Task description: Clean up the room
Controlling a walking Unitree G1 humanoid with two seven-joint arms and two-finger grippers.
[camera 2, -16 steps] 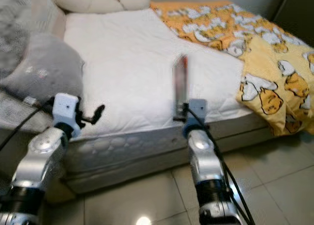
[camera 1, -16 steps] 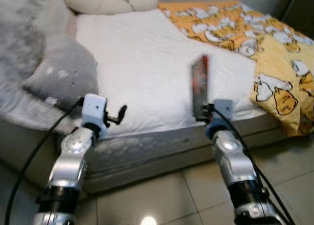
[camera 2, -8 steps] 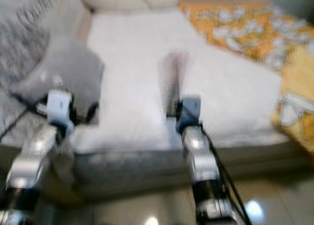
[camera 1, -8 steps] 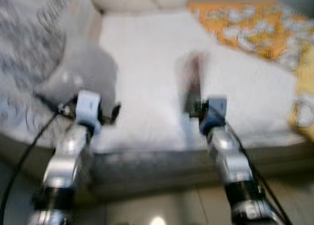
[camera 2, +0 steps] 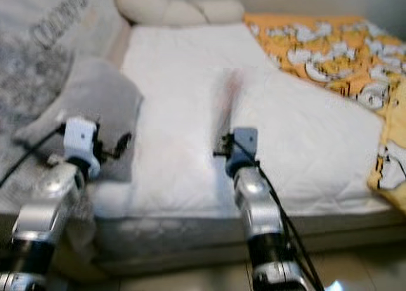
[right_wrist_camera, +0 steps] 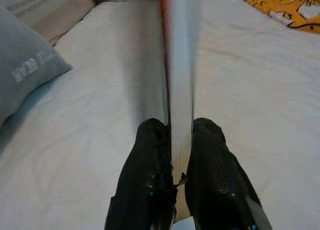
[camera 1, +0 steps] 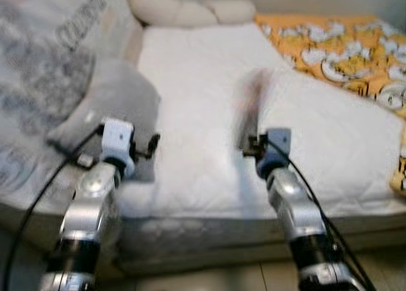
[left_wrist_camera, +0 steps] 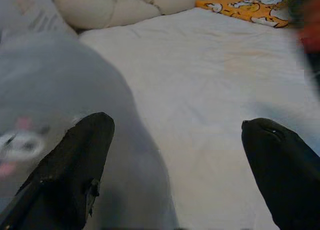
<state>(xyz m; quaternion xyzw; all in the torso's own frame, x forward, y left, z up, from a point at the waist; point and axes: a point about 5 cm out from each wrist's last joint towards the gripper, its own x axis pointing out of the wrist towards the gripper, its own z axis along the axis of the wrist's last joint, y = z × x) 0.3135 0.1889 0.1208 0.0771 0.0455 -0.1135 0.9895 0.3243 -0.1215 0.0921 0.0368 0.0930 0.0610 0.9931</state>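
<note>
My right gripper [camera 1: 249,146] is shut on a thin flat book [camera 1: 251,107] that stands upright on edge, blurred, above the white mattress [camera 1: 196,69]. The right wrist view shows both black fingers [right_wrist_camera: 152,155] pinching the book's [right_wrist_camera: 178,64] lower edge. To the left, my left gripper [camera 1: 152,145] is open and holds nothing. It hovers at the edge of a grey pillow [camera 1: 124,101], and the left wrist view shows that pillow [left_wrist_camera: 55,89] beside its spread fingers [left_wrist_camera: 82,155].
A yellow cartoon-print blanket [camera 1: 336,44] covers the bed's right side. A cream roll pillow [camera 1: 184,12] lies at the head, and a grey lettered cushion [camera 1: 44,63] lies on the left. Tiled floor [camera 1: 254,278] runs along the near mattress edge.
The whole view has shifted, so the camera moved: the bed looks nearer and the blanket sits further right. The book stays in my right gripper; the left stays open.
</note>
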